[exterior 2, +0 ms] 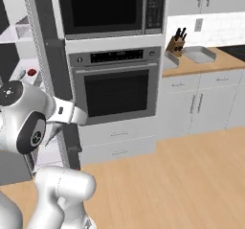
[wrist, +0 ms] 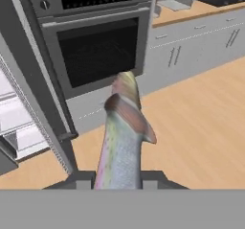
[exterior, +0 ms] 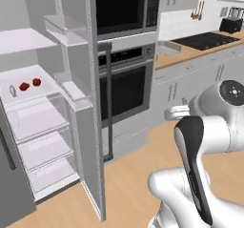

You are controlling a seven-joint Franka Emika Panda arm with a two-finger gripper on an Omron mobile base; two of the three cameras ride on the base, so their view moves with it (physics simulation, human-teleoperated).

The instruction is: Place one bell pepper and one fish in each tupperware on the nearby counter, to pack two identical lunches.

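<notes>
Setting: simulated kitchen with a wood floor, an open refrigerator on the left, a wall oven in the middle, and the counter on the right beyond it.

Fish in hand: one fish, pale greenish with a pinkish flank, stands up from between the finger tips in the hand view, its far end pointing toward the oven door.

Fingers: the gripper is pinched on the near end of that fish, the jaws drawn close about it. The tips themselves are mostly hidden at the bottom of the hand view, so the exact contact cannot be read.

Remaining items: two bell peppers lie side by side on a refrigerator shelf, with a small pale object just to their left that may be the second fish; it is too small to confirm.

Tupperwares: one pale grey tray rests on the counter to the right of the knife block. A grey rim beside the block may be the second tray; judged uncertain.

Step in hand: judged to be carrying the fish from the refrigerator side to the counter.

Recommended practice: keep the fish upright and steady through the swing, since most of its length overhangs the grip and could pivot. Clear the refrigerator door edge and the oven handle on the way right, approach a tray from above, lower inside the rim, then release.

Progress: early; no item is seen in the visible tray.
</notes>
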